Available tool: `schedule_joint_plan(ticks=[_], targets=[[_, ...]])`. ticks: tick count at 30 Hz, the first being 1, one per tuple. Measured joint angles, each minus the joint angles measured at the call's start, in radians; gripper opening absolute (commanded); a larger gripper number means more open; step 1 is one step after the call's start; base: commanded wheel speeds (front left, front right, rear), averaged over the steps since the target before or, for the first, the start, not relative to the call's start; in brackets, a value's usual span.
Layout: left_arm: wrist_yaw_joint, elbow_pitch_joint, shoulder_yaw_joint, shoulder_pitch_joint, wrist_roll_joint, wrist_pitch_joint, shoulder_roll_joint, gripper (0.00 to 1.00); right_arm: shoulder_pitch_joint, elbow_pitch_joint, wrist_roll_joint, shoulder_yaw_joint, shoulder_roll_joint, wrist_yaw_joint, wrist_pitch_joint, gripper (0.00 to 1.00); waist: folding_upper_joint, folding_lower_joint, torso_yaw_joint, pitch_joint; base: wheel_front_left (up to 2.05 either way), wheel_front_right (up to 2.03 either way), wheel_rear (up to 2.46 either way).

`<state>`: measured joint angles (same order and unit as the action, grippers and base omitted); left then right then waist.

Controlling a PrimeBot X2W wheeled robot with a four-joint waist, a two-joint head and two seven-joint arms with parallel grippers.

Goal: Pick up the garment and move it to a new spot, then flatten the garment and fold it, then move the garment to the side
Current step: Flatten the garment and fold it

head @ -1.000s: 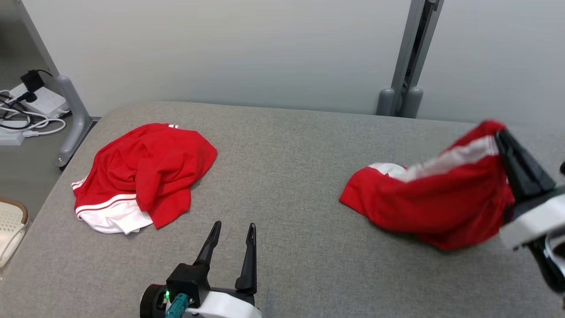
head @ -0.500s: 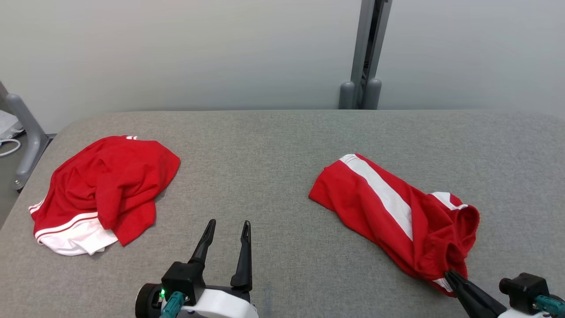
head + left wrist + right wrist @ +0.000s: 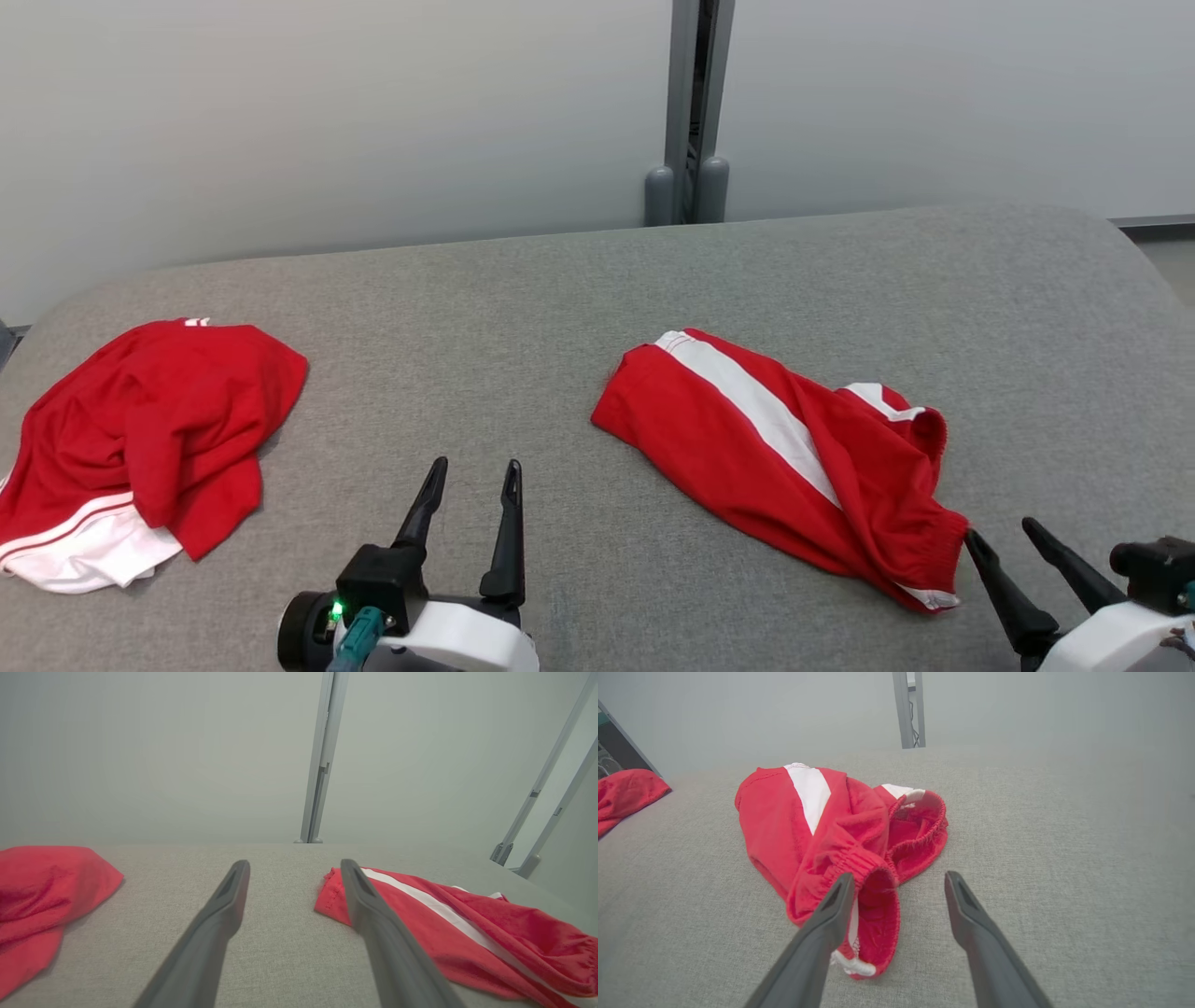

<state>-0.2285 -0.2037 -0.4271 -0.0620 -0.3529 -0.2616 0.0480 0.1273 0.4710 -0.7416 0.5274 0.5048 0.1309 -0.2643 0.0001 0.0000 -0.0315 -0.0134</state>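
The garment (image 3: pixel 784 457) is a pair of red shorts with a white side stripe, lying rumpled on the grey table (image 3: pixel 579 299), right of centre. My right gripper (image 3: pixel 1001 534) stands open just beside the shorts' elastic waistband at the lower right, nothing between its fingers. In the right wrist view the garment (image 3: pixel 831 826) lies ahead, its waistband touching the left finger of the right gripper (image 3: pixel 899 879). My left gripper (image 3: pixel 471 467) is open near the table's front edge, empty. In the left wrist view the left gripper (image 3: pixel 294 865) points across the table, the garment (image 3: pixel 462 924) to its right.
A second red garment with white trim (image 3: pixel 131 448) lies crumpled at the table's left end; it also appears in the left wrist view (image 3: pixel 42 891). A grey post (image 3: pixel 689 112) stands against the pale wall behind the table. The table's right edge curves away at the far right.
The right gripper has laid the shorts down on the table and opened, letting go of the waistband. The head camera has turned right, shifting everything leftward in view. The left gripper has moved a little sideways.
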Motion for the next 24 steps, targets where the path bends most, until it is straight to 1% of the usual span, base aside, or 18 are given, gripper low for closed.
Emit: schedule_joint_plan(ticks=[4,8,12,15,19,21,24], targets=[[0.008,-0.003,0.013,-0.018,0.001,0.000,0.000,1.00,0.018,-0.037,0.007,-0.039,-0.013,0.000,0.000,1.00,0.0000,0.0000,-0.037,0.002,0.00,0.00,0.00],[0.014,-0.012,0.016,-0.051,0.002,0.000,0.000,1.00,0.018,-0.096,0.010,-0.083,-0.042,0.000,0.000,1.00,0.0000,0.0000,-0.079,0.010,0.00,0.00,0.00],[0.023,-0.056,-0.001,-0.105,-0.003,0.000,0.000,1.00,0.014,-0.131,0.018,-0.076,-0.054,0.000,0.000,1.00,0.0000,0.0000,-0.120,0.027,0.00,0.00,0.00],[0.030,-0.151,-0.031,-0.175,-0.018,0.000,0.000,1.00,0.014,-0.148,0.023,-0.065,-0.059,0.000,0.000,1.00,-0.0001,0.0000,-0.150,0.050,0.00,0.00,0.00],[0.038,-0.343,-0.087,-0.323,-0.054,0.000,-0.001,1.00,0.032,-0.173,0.017,-0.056,-0.061,0.000,0.000,1.00,0.0000,0.0000,-0.189,0.097,0.00,0.00,0.00],[0.054,-0.432,-0.107,-0.404,-0.097,0.007,0.000,1.00,0.048,-0.182,0.010,-0.051,-0.061,0.000,0.000,1.00,-0.0001,0.0000,-0.211,0.120,0.00,0.00,0.00],[0.081,-0.546,-0.131,-0.524,-0.150,0.052,-0.001,1.00,0.077,-0.195,0.001,-0.047,-0.066,0.000,0.000,1.00,0.0000,0.0000,-0.244,0.156,0.00,0.00,0.00]])
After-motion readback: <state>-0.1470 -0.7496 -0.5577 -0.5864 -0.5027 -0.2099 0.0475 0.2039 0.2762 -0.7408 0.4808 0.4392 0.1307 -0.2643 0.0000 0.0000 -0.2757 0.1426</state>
